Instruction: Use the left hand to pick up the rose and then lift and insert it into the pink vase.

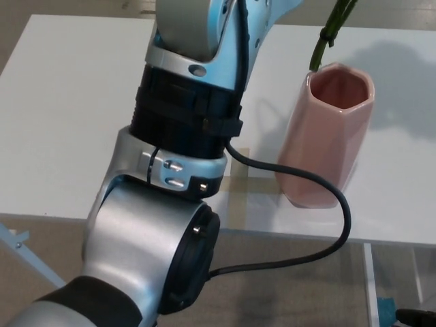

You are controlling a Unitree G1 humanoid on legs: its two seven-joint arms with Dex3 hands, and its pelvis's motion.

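Overhead, I see the green rose stem [332,30] hanging by the rim of the pink vase [327,133] on the white counter [61,116]. My left arm [184,129] fills the view; neither hand shows, so their grip is unknown. No writing is legible.

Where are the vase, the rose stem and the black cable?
vase [320,146]: head view, on its front wall.
stem [327,37]: head view, on the green stalk above the vase's rim.
cable [344,204]: head view, on the loop's right bend.
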